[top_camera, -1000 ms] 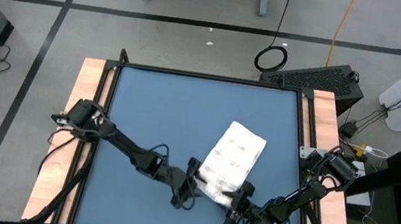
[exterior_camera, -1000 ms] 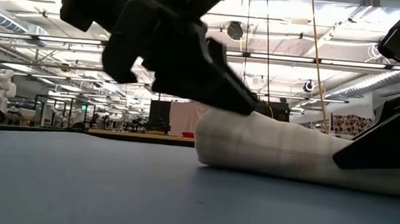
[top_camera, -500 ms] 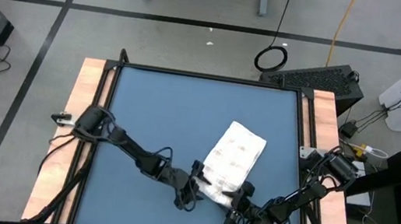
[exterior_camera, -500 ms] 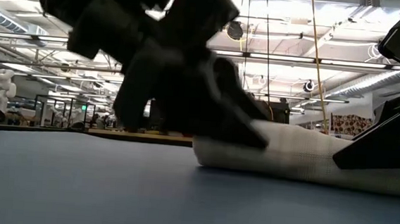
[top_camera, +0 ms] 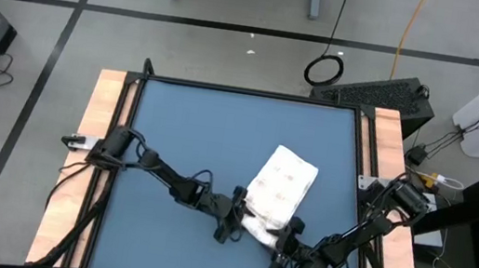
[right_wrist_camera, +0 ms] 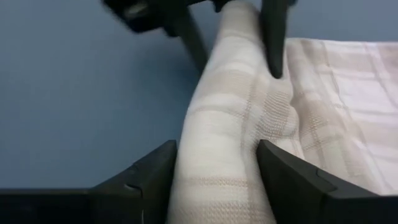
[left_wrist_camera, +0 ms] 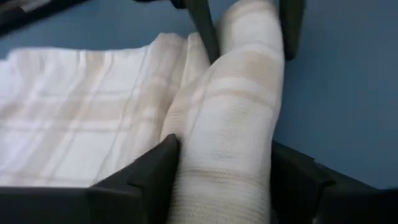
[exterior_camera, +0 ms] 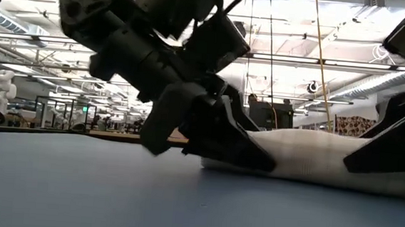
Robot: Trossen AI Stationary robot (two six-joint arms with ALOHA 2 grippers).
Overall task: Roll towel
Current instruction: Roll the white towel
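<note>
The blue tabletop (top_camera: 192,137) with pale wooden side rails stands on a grey floor, and the low view looks across it into a large hall with ceiling lights. Compared with a second ago, the left claw (top_camera: 236,224) has moved closer to the cloth and lower, and the left arm's elbow has shifted toward the middle; half a second ago its fingers stood wider, now they are narrower around the roll. The right claw (top_camera: 283,249) stays where it was.

The thin white cloth towel with faint beige plaid lines (top_camera: 276,193) lies partly rolled. Its rolled near end sits between the two claws, which face each other from its two ends. In the left wrist view the roll (left_wrist_camera: 230,124) fills the gap between the left claw's dark fingers (left_wrist_camera: 149,174), so this claw grips it. The right claw also grips the roll (right_wrist_camera: 224,137) between its fingers (right_wrist_camera: 149,177). The flat, unrolled part stretches away from both claws.
</note>
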